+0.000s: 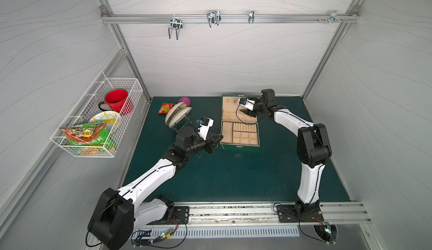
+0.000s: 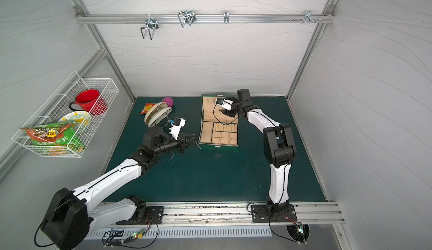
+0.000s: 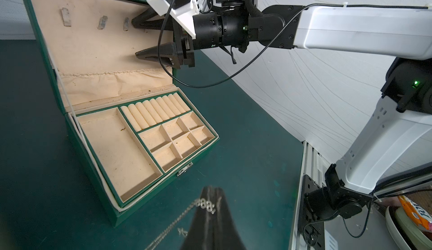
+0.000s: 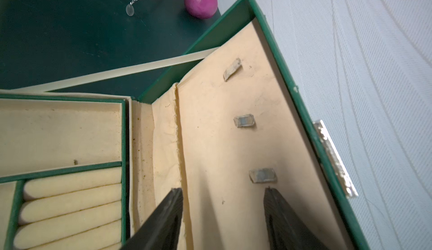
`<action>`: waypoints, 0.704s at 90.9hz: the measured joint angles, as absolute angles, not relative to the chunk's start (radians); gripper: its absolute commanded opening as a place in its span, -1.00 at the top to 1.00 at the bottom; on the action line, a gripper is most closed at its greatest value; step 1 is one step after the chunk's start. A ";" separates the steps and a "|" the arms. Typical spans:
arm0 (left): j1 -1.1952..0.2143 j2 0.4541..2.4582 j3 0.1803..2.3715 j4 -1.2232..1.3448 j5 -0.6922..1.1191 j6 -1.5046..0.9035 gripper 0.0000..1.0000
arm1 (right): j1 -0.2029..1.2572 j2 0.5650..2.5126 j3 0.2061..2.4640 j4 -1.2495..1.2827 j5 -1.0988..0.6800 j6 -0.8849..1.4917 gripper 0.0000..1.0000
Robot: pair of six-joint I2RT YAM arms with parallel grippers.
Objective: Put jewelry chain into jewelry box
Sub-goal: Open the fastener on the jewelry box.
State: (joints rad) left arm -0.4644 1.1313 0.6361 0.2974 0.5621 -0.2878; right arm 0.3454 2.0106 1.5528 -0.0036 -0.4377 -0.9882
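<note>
The jewelry box [image 3: 117, 148] is stood open on the green mat [image 3: 233, 167]. Its lid [image 4: 222, 131] appears to be propped upright by the right gripper [image 3: 140, 38], whose jaws are spread wide with nothing pinched between them. Both tips seem to be set against the beige lining beside the small hooks [image 4: 244, 121], presumably so that the compartments are left clear. The right arm is bent at the elbow and reached forward, with the wrist laid roughly level over the back of the box. The jewelry chain [image 3: 205, 205] is pinched near its ringed end by the left gripper [image 3: 211, 192], jaws pressed together, and the rest is left hanging loose. It is held just beside the box's front corner, not yet over any compartment, with the left forearm stretched low across the mat.
</note>
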 measured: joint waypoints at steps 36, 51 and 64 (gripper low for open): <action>-0.464 1.131 0.635 0.313 0.577 -0.288 1.00 | 0.371 2.030 1.571 0.039 -0.369 -0.996 -0.21; -0.464 1.131 0.635 0.314 0.580 -0.289 1.00 | 0.377 2.031 1.571 0.049 -0.348 -0.996 -0.22; -0.464 1.131 0.635 0.320 0.584 -0.289 1.00 | 0.379 2.031 1.571 0.064 -0.336 -0.995 -0.24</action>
State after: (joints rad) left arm -0.4644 1.1305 0.6350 0.3199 0.5842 -0.2890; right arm 0.3786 2.0308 1.5711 0.0639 -0.3359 -0.9955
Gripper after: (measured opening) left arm 0.047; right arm 0.620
